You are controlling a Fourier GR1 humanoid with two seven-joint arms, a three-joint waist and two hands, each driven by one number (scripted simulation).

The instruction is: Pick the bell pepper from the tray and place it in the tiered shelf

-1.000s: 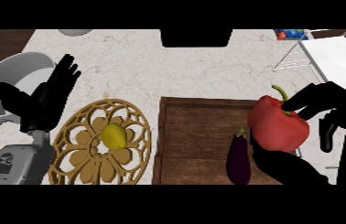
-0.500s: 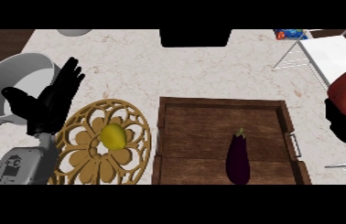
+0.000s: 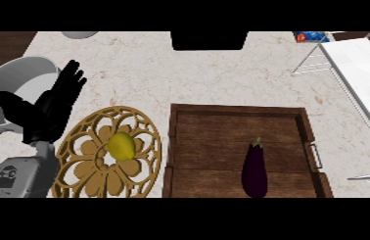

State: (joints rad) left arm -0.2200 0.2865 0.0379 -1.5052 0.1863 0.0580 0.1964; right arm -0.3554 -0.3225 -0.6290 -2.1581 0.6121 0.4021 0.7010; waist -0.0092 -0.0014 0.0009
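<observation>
Head view of the counter (image 3: 217, 77). The left robot hand (image 3: 54, 107) rests open at the view's left edge, fingers straight and raised, holding nothing. Just to its right lies a round gold openwork trivet (image 3: 90, 178) bearing a yellow lemon (image 3: 121, 146). Further right is the wooden tray (image 3: 217, 121), which now holds only a dark eggplant (image 3: 254, 170) in its right half. The bell pepper is not visible on the tray or anywhere else. The right robot hand is out of view, so its state cannot be told. Well to the right of the left robot hand, at the upper right edge, stands the white tiered shelf (image 3: 350, 67). Judged from this layout, removal from the tray appears done; placement in the shelf cannot be confirmed.
</observation>
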